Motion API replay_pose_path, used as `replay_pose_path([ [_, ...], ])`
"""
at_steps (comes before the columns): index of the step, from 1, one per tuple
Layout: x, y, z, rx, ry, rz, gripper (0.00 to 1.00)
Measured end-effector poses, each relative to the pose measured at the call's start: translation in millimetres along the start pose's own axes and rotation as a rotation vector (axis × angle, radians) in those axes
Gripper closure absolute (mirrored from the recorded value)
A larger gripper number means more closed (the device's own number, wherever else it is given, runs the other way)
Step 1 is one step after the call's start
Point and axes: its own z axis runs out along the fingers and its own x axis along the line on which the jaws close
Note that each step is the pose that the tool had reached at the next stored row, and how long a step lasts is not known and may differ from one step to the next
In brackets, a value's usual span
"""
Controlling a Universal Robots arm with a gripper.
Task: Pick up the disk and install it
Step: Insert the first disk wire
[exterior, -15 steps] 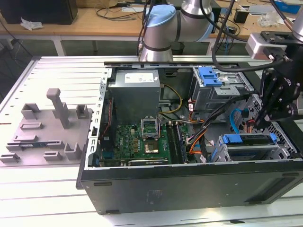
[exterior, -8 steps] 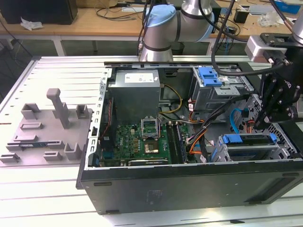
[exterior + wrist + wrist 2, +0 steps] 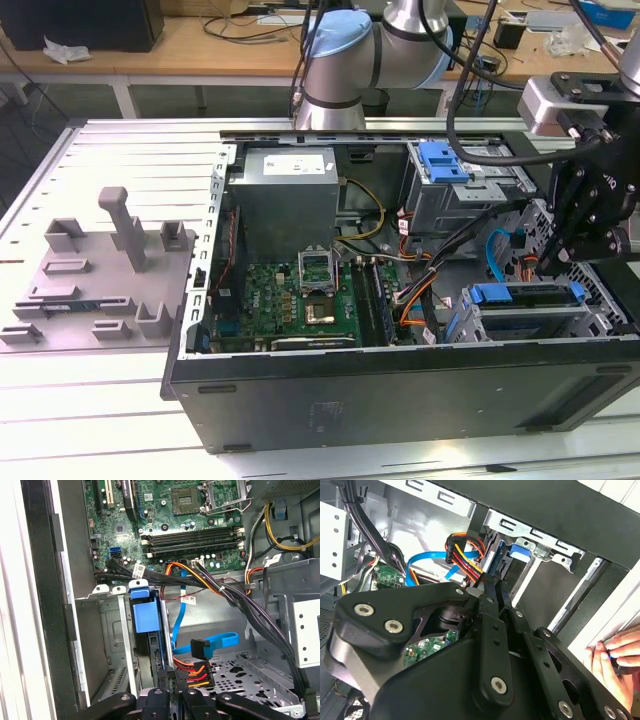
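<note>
The disk (image 3: 528, 318) sits in the drive bay at the front corner of the open computer case, on the exterior view's right, with its blue bracket (image 3: 525, 294) along its top. In the first wrist view the disk's blue bracket tab (image 3: 145, 613) stands edge-on inside the grey bay. In the second wrist view the tab (image 3: 522, 550) shows just beyond the fingertips. My gripper (image 3: 553, 267) hangs over the case just behind the disk. Its thin black fingers (image 3: 490, 605) lie close together with something thin held between them, and the gripper (image 3: 171, 677) is beside the disk's rear end and an orange-red cable plug (image 3: 194, 672).
A lighter-blue latch (image 3: 444, 160) on a grey cage stands behind the bay, and the grey power supply (image 3: 285, 188) is at the case's back. The motherboard (image 3: 300, 300) covers part of the floor. Cable bundles (image 3: 225, 592) and a blue flat cable (image 3: 215, 642) cross near the gripper. A person's hand (image 3: 615, 655) rests outside the case.
</note>
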Motion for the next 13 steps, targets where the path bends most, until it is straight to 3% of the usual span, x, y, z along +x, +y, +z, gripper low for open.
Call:
replay_pose_path([
  [5, 0.1, 0.0, -0.1, -0.0003, -0.0018, 0.000, 0.84],
  [13, 5.2, -1.3, 0.0, -0.0028, -0.0187, 0.000, 0.84],
])
